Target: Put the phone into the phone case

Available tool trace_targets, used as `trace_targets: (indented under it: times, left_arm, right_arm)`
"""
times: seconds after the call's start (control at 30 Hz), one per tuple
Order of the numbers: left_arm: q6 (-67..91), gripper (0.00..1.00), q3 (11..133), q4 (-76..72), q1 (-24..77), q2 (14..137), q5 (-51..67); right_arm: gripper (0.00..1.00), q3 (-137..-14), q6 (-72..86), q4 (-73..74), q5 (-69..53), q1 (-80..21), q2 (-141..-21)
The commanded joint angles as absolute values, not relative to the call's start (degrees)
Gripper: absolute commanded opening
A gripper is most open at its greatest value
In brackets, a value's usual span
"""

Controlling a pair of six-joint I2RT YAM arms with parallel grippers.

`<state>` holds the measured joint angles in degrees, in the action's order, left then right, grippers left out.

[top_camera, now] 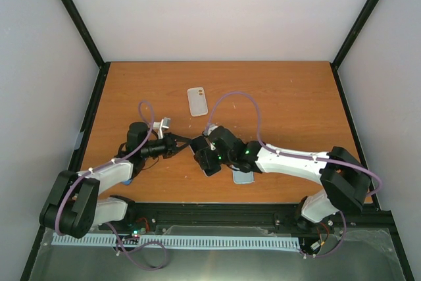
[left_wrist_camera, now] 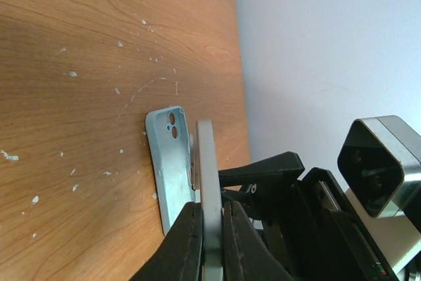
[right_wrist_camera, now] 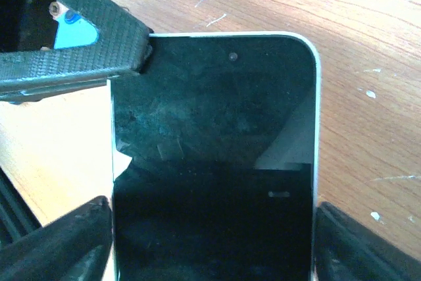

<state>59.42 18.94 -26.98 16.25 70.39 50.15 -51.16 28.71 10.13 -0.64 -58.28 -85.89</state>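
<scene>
The phone (top_camera: 212, 166) has a glossy black face and a thin pale rim, and hangs just above the table's front middle. My right gripper (top_camera: 205, 156) is opening across its width, one finger on each long side (right_wrist_camera: 214, 241). My left gripper (top_camera: 186, 143) is shut on the phone's far corner; in the left wrist view its fingers (left_wrist_camera: 210, 212) pinch the phone's pale edge (left_wrist_camera: 206, 162). The left finger (right_wrist_camera: 85, 31) shows at the phone (right_wrist_camera: 217, 129) corner in the right wrist view. The pale sky-blue phone case (top_camera: 243, 176) lies flat under the right arm, just to the right of the phone (left_wrist_camera: 168, 169).
A white case (top_camera: 197, 101) lies further back at the table's middle. A darker blue thing (top_camera: 129, 179) peeks out under the left arm. Black frame posts and white walls close in the table on three sides.
</scene>
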Motion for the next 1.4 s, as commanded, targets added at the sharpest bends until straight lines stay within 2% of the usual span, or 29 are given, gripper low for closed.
trace_targets:
  times: [0.0, 0.1, 0.2, 0.27, 0.4, 0.5, 0.63, 0.73, 0.93, 1.17, 1.23, 1.37]
  left_arm:
    - [57.1, 0.00, 21.1, -27.9, 16.5, 70.8, 52.9]
    - [55.2, 0.00, 22.4, -27.3, 16.5, 71.0, 55.6]
    - [53.3, 0.00, 23.9, -26.7, 16.5, 70.9, 58.7]
    - [52.3, 0.00, 24.7, -26.2, 16.5, 70.5, 60.2]
    - [51.2, 0.00, 25.5, -26.6, 16.5, 69.6, 63.5]
    - [51.5, 0.00, 25.6, -26.6, 16.5, 68.9, 64.0]
    - [52.4, 0.00, 25.8, -28.2, 16.5, 68.4, 65.9]
    - [53.4, 0.00, 25.4, -30.0, 16.5, 67.6, 66.8]
    - [54.5, 0.00, 24.7, -31.8, 16.5, 67.1, 67.6]
    - [56.8, 0.00, 23.4, -36.0, 16.6, 67.1, 69.1]
    - [56.6, 0.00, 23.3, -35.8, 16.6, 66.9, 69.0]
    - [56.8, 0.00, 22.5, -35.8, 16.6, 66.5, 67.9]
  right_arm:
    - [0.84, -50.5, 26.4, 10.0, 1.1, -58.5, -81.1]
    - [0.93, -48.3, 25.3, 10.9, -4.3, -56.6, -76.6]
    - [0.94, -44.9, 25.4, 10.1, -11.2, -53.4, -71.0]
    - [0.89, -42.8, 26.4, 9.0, -15.6, -51.4, -68.1]
    - [0.67, -40.1, 28.5, 7.2, -21.8, -48.4, -64.4]
    - [0.63, -38.7, 27.5, 6.9, -24.9, -45.9, -62.6]
    - [0.52, -37.4, 28.3, 4.8, -31.0, -42.7, -62.7]
    - [0.50, -37.3, 29.8, 2.3, -34.7, -42.6, -64.5]
    - [0.53, -36.4, 31.6, -1.2, -36.8, -42.6, -67.6]
    - [0.51, -36.1, 33.2, -4.3, -39.2, -42.6, -69.9]
    - [0.45, -35.9, 33.8, -5.2, -40.2, -42.6, -70.0]
    - [0.20, -35.2, 34.5, -7.0, -41.5, -42.6, -69.7]
